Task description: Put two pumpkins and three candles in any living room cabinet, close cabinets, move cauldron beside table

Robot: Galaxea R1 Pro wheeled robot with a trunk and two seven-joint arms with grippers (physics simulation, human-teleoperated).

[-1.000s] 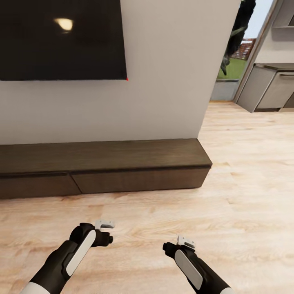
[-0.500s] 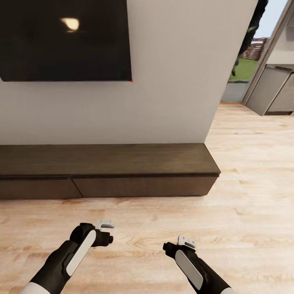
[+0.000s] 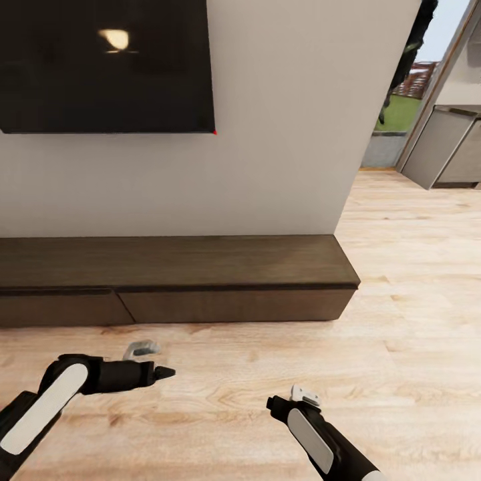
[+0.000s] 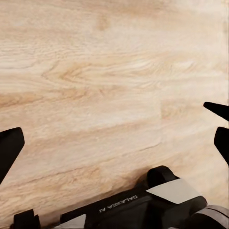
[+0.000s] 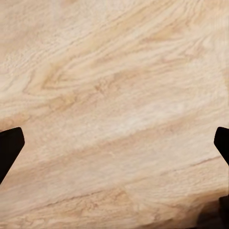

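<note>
As far as I can judge, most of the job is still ahead of me: the cabinet [image 3: 175, 280] lies across the middle of the head view against the wall, both drawer fronts flush and shut, and I see no pumpkins, candles or cauldron near it. I cannot tell what is inside those drawers.

At the lower left of the frame my left gripper [image 3: 160, 373] points across the floor [image 3: 240, 361] toward the centre, short of the cabinet's front. Its wrist camera shows my fingertips [image 4: 9, 148] at opposite edges of the picture, wide apart, with bare boards between them.

At the lower middle my right gripper [image 3: 272, 403] hangs low over the floor, also empty; its wrist view has the dark tips [image 5: 9, 143] far apart over nothing but wood grain.

From the head I get the television [image 3: 100, 67] at the upper left and grey kitchen units [image 3: 444, 157] at the upper right, which neither wrist view gives me.
</note>
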